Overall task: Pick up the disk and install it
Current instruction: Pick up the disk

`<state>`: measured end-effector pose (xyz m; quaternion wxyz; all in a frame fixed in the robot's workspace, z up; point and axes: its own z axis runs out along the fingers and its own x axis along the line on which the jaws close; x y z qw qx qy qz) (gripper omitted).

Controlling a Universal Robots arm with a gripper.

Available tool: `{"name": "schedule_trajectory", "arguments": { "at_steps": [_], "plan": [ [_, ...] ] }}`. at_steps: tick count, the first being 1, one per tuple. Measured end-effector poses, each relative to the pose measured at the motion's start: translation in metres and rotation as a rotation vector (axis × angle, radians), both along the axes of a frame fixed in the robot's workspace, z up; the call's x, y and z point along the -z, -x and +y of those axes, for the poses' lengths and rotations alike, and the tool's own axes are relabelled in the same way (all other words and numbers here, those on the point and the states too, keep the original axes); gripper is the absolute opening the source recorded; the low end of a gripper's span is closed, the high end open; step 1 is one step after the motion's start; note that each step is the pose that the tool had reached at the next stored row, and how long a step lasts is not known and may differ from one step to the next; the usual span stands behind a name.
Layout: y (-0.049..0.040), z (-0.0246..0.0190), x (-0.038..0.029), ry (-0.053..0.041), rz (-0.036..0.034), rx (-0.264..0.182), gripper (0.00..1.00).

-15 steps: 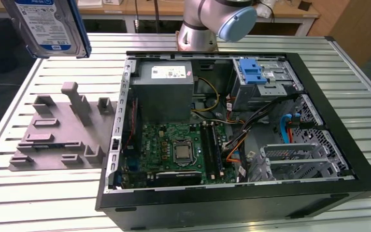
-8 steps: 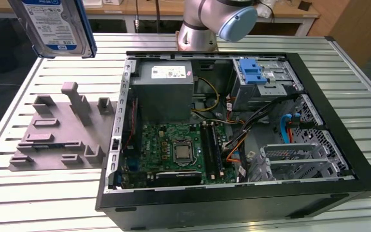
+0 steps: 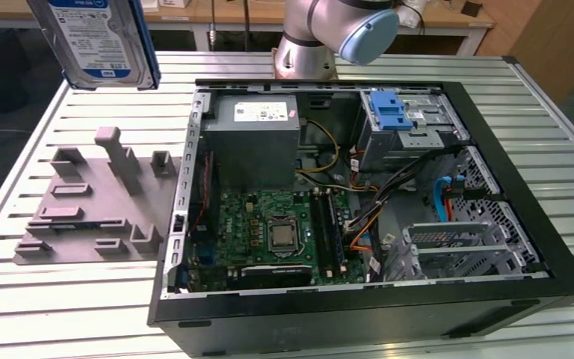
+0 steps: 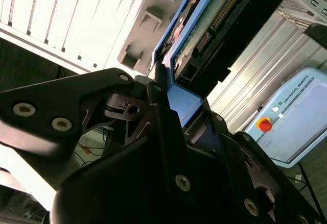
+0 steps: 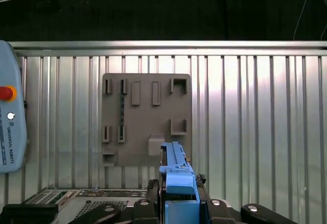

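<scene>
The disk (image 3: pixel 102 41), a silver drive with a blue-and-white label and a blue frame, hangs high in the air at the exterior view's far left, above the table's back corner. In the second wrist view its green circuit-board side (image 4: pixel 204 30) faces the camera, and my gripper (image 4: pixel 176 104) is shut on the blue frame end. The first wrist view shows the disk (image 5: pixel 176 175) edge-on, rising from between my gripper's (image 5: pixel 176 206) black jaws, over the grey fixture plate (image 5: pixel 145 117).
An open black computer case (image 3: pixel 367 321) lies on the slatted table, with a grey power supply box (image 3: pixel 255 138), a motherboard (image 3: pixel 267 232) and a drive bay with a blue latch (image 3: pixel 392 112). A grey fixture plate (image 3: pixel 98 202) lies beside it. A teach pendant (image 5: pixel 10 117) sits nearby.
</scene>
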<state>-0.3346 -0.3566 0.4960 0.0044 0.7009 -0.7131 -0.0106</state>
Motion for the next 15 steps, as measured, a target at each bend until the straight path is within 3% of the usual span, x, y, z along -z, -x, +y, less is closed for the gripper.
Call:
{"name": "schedule_trajectory", "arguments": {
  "at_steps": [7, 15],
  "plan": [
    [-0.0139, 0.0000, 0.0000, 0.0000, 0.0000, 0.000, 0.36],
    [-0.0360, -0.0001, 0.0001, -0.0001, -0.0001, 0.000, 0.36]
  ]
}}
